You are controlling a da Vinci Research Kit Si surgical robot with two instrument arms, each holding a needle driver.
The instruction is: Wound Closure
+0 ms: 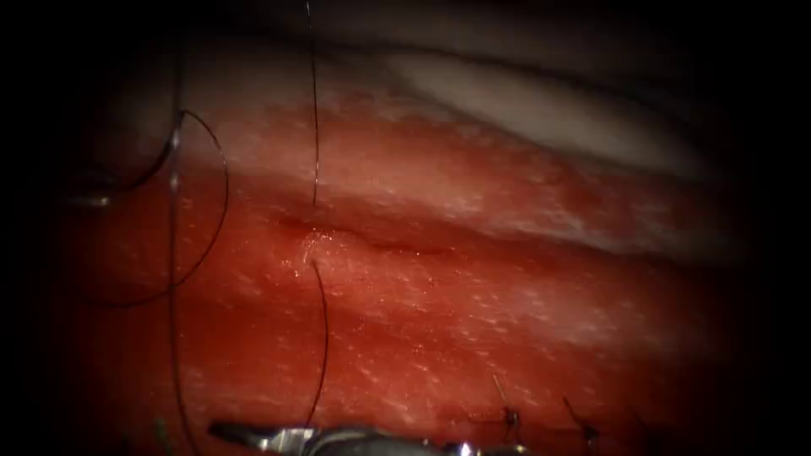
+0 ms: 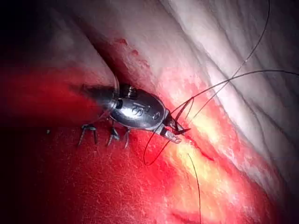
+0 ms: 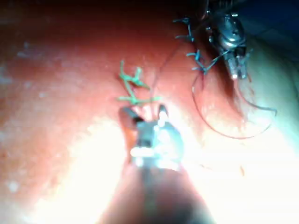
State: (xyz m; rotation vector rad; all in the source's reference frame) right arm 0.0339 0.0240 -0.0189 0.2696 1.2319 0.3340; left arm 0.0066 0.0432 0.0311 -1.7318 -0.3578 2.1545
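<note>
Endoscope view: the needle (image 1: 169, 152) is in the left tool's jaws, left of the cut (image 1: 372, 245). The right tool (image 3: 144, 113) is spread and holds nothing. The left tool grips the needle at its jaw tips. Loose thread (image 1: 321, 338) loops near it and could snag or knot.

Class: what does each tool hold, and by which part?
Left tool: needle, gripped at its jaw tips. Right tool: nothing, jaws open. Needle is held by the left tool, left of the cut.
</note>
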